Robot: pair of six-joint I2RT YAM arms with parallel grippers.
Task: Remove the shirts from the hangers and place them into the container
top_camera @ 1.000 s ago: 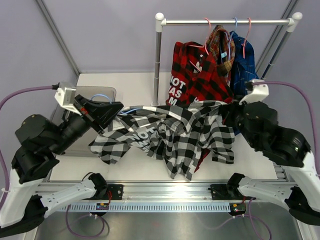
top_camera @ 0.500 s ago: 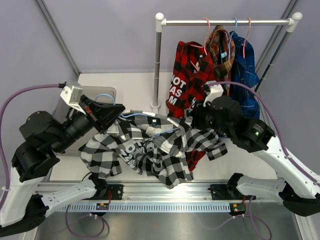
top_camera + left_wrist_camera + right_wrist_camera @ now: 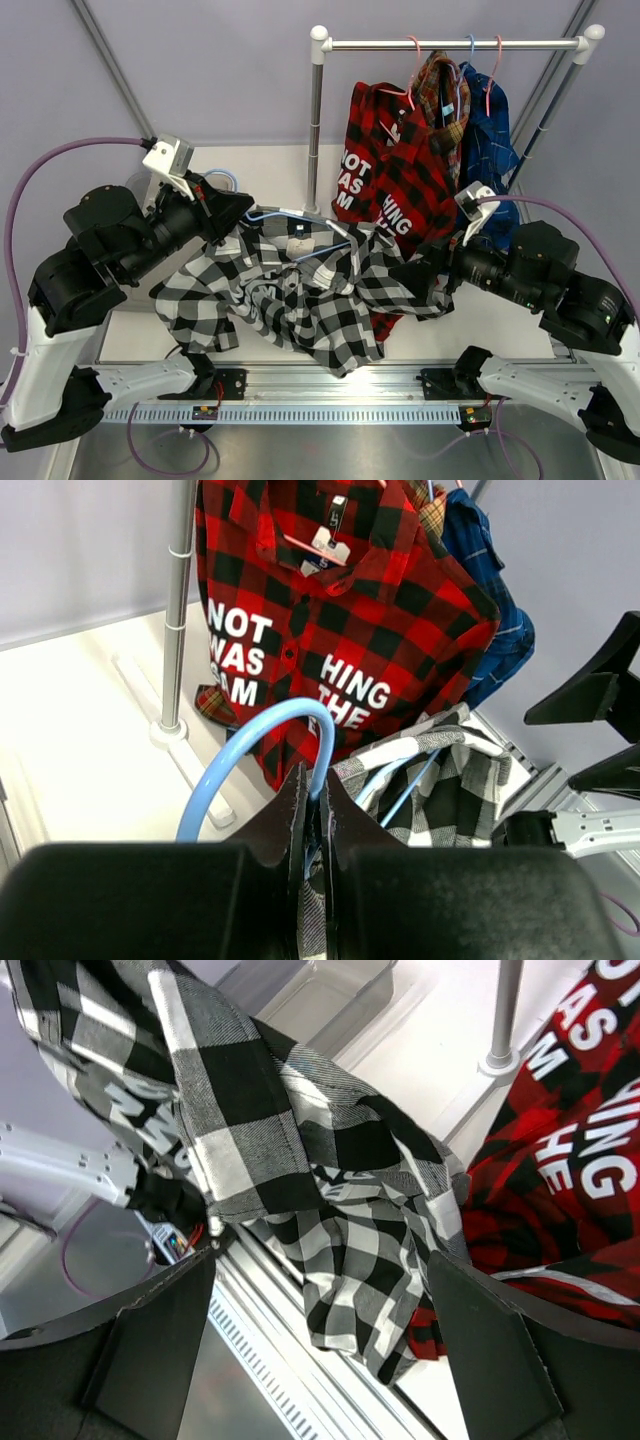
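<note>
A black-and-white shirt [image 3: 300,300] sags from a light blue hanger [image 3: 228,748] between the two arms, low over the front of the table and to the right of the grey bin [image 3: 345,995] at the table's left side.

The left gripper [image 3: 312,780] is clamped tight on the hanger's hook. The right gripper [image 3: 320,1260] stands wide apart with the cloth hanging in front of it, nothing pinched.

The likely trouble: the wire looks to be threaded through the collar, so a pull on a loose fold could drag the hanger round in its narrow pinch rather than free the shirt. The shirt's right edge also lies against the hem of the red shirt [image 3: 385,165] on the rail [image 3: 450,44] — a careless grab there might catch both. And if the cloth slips off now, it would probably land on the table, short of the bin.

The left arm is raised with its elbow bent, wrist reaching inward over the bin's side. The right arm is raised too and stretched leftward — wrist near level, fingers aimed at the shirt's right edge.
</note>
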